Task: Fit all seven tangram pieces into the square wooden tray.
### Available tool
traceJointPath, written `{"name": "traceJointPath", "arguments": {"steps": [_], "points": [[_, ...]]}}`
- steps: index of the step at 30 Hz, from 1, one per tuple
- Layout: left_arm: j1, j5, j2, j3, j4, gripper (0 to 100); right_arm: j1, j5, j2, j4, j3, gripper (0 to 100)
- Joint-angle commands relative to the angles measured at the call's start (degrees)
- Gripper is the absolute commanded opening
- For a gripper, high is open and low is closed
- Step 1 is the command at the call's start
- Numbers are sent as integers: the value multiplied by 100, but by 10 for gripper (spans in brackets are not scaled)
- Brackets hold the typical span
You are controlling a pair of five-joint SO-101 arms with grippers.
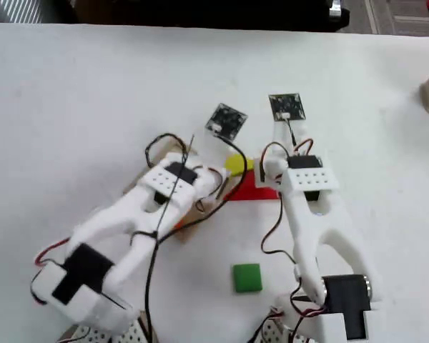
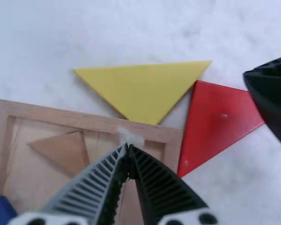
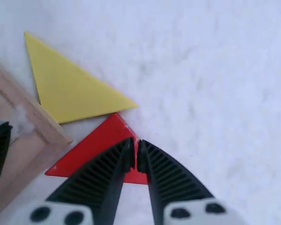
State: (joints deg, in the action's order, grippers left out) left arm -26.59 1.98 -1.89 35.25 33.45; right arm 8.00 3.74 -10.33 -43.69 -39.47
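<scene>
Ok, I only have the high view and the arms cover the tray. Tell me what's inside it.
Observer: A tan triangle lies flat inside the tray, and a blue piece sits by one side wall.
Operator: Now give me the left gripper's state.
Observer: The left gripper is shut with nothing in it, and it hangs over the tray's inside, just within the rim.
</scene>
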Motion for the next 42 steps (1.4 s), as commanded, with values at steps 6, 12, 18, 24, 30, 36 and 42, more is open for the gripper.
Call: {"name": "traceJointPath", "arguments": {"steps": [6,12,18,24,30,36,42], "points": [[453,70,-295,-229,413,23,-40,149,-84,101,79,17],[1095,70,-295,-237,756,23,-40,149,-66,101,79,17],[1684,88,-286,-369,800,23,-31,158,-40,101,79,17],[1771,79,-110,-404,1046,23,-31,158,-40,110,79,17],[1771,70,1341,229,1257,23,-31,158,-22,110,123,18],[1719,79,2818,1705,-202,23,-22,158,-22,110,123,18],[1068,105,2835,2127,-800,23,-13,158,-22,110,114,18]]}}
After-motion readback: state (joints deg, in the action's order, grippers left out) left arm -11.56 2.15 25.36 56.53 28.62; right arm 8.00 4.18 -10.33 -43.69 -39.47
